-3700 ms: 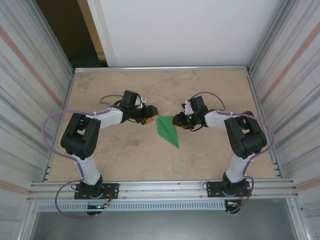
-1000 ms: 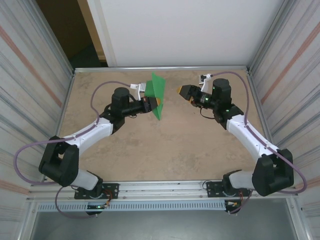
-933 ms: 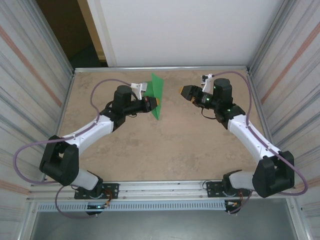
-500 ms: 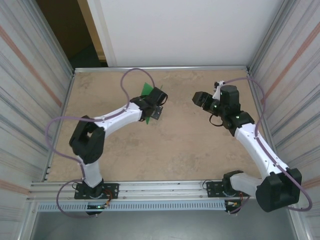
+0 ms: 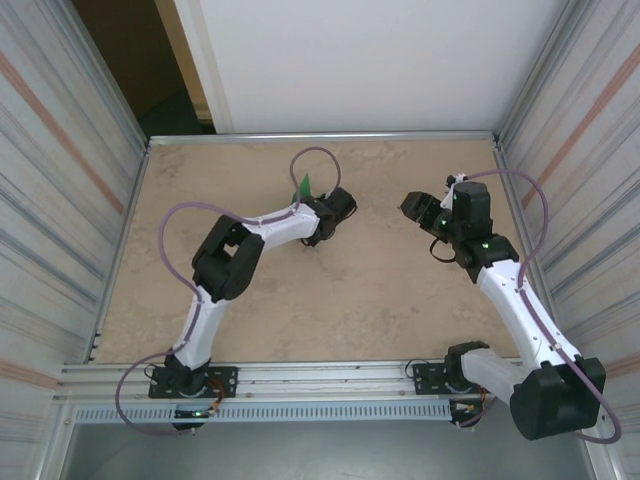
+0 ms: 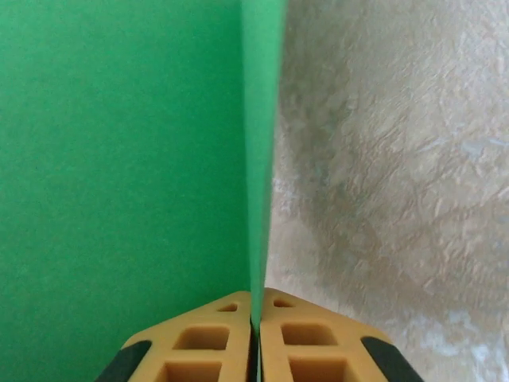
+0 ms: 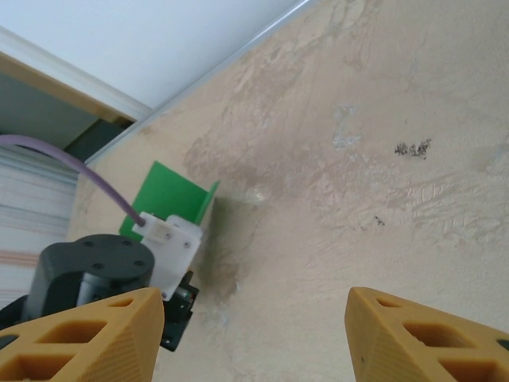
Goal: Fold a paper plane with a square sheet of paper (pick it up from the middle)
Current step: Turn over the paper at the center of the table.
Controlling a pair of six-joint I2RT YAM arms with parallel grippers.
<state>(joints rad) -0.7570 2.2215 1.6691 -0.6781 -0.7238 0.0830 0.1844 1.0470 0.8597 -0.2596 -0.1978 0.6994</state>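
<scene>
We see the L gripper [image 6: 255,317] pinched tight on the paper plane [image 6: 119,159], its green fold running edge-on away from the fingers, w/ tan table [image 6: 398,199] behind. R gripper [image 7: 254,326] hangs w/ jaws spread wide, nothing btwn them, well apart from the plane, over the table's far half.

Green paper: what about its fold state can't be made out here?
Top external: green paper mostly hidden behind the left arm; shape too small to judge.
Left wrist: too close; paper cut off by top and left edges above the left gripper.
Right wrist: lower part hidden behind the left arm's wrist.
</scene>
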